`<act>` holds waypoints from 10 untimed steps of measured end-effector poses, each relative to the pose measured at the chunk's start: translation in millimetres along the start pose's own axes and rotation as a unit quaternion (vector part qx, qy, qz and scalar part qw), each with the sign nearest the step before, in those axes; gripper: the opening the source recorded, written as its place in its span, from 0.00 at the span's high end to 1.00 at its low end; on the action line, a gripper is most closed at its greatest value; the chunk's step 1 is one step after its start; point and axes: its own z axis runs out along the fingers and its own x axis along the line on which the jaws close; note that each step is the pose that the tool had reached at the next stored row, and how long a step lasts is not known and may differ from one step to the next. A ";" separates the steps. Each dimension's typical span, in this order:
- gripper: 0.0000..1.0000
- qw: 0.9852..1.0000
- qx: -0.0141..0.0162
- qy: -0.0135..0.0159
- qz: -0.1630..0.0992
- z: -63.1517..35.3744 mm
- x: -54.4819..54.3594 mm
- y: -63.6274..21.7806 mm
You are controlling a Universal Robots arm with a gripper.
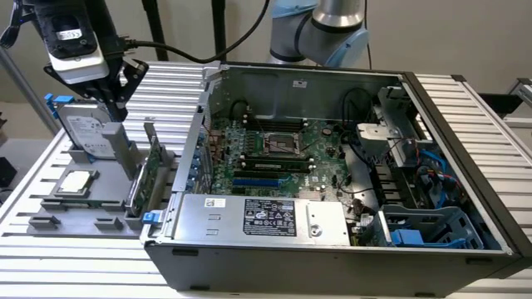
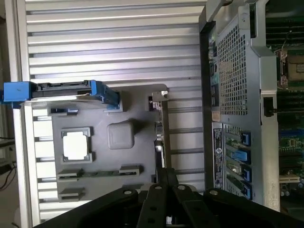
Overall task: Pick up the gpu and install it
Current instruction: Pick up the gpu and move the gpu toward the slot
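The gpu (image 1: 149, 174) is a thin green card standing on edge in a slot of the grey holder tray (image 1: 62, 218), beside the open computer case (image 1: 332, 243). In the wrist view the gpu (image 2: 158, 128) is edge-on, a narrow strip at the tray's side nearest the case. My gripper (image 1: 116, 111) hangs high over the tray's case side, near the gpu. In the wrist view, the fingers of the gripper (image 2: 164, 173) meet, shut on nothing, in line with one end of the gpu and apart from it.
A square processor chip (image 1: 75, 182) lies flat in the tray. The hard drive (image 2: 61, 92) has blue side rails. Inside the case lie the motherboard (image 1: 275, 149), memory sticks and a blue slot (image 1: 258, 182). Ribbed metal table (image 1: 83, 274) surrounds everything.
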 end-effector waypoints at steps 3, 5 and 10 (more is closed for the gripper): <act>1.00 1.000 0.000 0.000 0.000 0.0 0.1 0.0; 1.00 1.000 0.000 0.000 0.000 0.0 0.1 0.0; 1.00 1.000 0.000 0.000 0.000 0.0 0.1 0.0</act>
